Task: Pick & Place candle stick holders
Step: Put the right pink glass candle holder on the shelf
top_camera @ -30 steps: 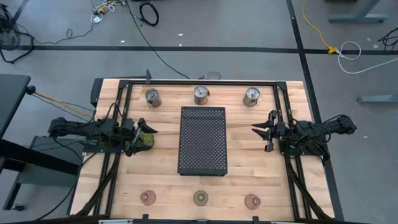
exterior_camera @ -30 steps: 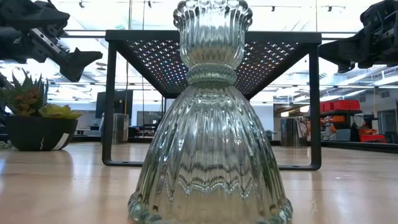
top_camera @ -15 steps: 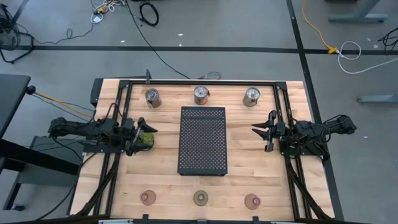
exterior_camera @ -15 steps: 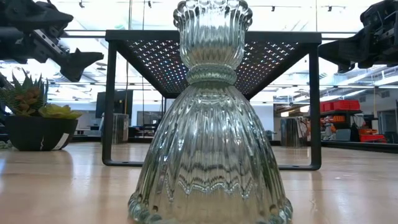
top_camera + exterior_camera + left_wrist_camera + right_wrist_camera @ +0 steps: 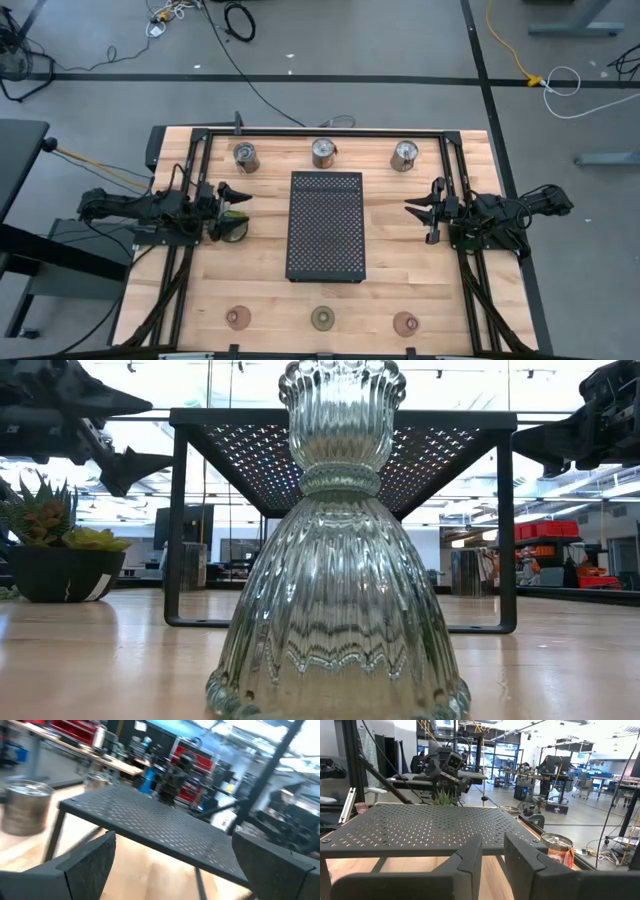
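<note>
Three shiny silver cups (image 5: 245,156) (image 5: 324,153) (image 5: 405,155) stand in a row along the table's far edge. Three low tinted discs (image 5: 235,318) (image 5: 322,318) (image 5: 405,323) stand along the near edge. In the low view the middle one shows close up as a ribbed glass holder (image 5: 340,560). My left gripper (image 5: 238,201) is open and empty above the plant, left of the tray; its fingers also show wide apart in the left wrist view (image 5: 172,855). My right gripper (image 5: 412,208) is part open and empty in the air right of the tray; it also shows in the right wrist view (image 5: 492,850).
A black perforated tray (image 5: 326,226) stands on legs at the table's middle. A small green plant in a dark pot (image 5: 236,228) sits under my left gripper. Black rails (image 5: 320,132) run along the far, left and right sides. Bare wood lies between the tray and the discs.
My left gripper has kept its fingers open above the plant and shifted a little toward the table's far edge, so more of the plant shows. My right arm has kept still. No holder has moved.
</note>
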Controlling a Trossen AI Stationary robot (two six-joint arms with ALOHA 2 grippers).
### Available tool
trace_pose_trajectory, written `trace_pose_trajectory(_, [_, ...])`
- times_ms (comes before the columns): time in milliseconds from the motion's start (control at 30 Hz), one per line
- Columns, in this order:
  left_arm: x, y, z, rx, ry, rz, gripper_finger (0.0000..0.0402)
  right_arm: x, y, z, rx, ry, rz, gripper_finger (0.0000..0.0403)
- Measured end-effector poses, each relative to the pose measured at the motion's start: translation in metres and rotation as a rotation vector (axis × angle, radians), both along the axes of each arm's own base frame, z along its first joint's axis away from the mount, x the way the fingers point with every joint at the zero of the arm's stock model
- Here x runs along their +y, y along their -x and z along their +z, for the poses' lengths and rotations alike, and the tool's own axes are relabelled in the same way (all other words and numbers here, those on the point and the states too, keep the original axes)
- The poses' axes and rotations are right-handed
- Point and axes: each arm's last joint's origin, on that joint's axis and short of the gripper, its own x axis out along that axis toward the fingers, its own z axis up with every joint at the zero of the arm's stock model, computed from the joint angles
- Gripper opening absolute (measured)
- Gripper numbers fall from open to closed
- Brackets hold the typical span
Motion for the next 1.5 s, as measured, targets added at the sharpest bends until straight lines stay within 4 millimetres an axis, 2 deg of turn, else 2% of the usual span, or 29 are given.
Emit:
trace_pose_trajectory(367, [0.005,0.001,0.001,-0.011,0.0,0.172,0.0399,0.0,0.001,0.008,-0.082,-0.035,0.023,0.0084])
trace_pose_trajectory(600, [0.005,0.001,0.003,-0.026,0.019,0.176,0.0399,0.0,0.004,0.021,-0.277,-0.437,0.113,0.0084])
trace_pose_trajectory(833, [0.005,0.001,0.002,-0.025,0.014,0.175,0.0399,0.0,0.007,0.031,-0.42,-0.754,0.212,0.0084])
trace_pose_trajectory(1133, [0.005,0.001,0.002,-0.005,-0.039,0.178,0.0399,-0.003,0.017,0.048,-0.629,-0.856,0.284,0.0084])
trace_pose_trajectory(1300, [0.005,0.001,0.002,-0.005,-0.04,0.177,0.0399,-0.006,0.02,0.052,-0.706,-0.911,0.235,0.0084])
trace_pose_trajectory(1400, [0.005,0.001,0.002,-0.005,-0.039,0.177,0.0399,-0.006,0.02,0.052,-0.71,-1.016,0.273,0.0084])
trace_pose_trajectory(1500, [0.005,0.001,0.002,-0.005,-0.04,0.178,0.0399,-0.002,0.014,0.063,-0.606,-1.085,0.346,0.0084])
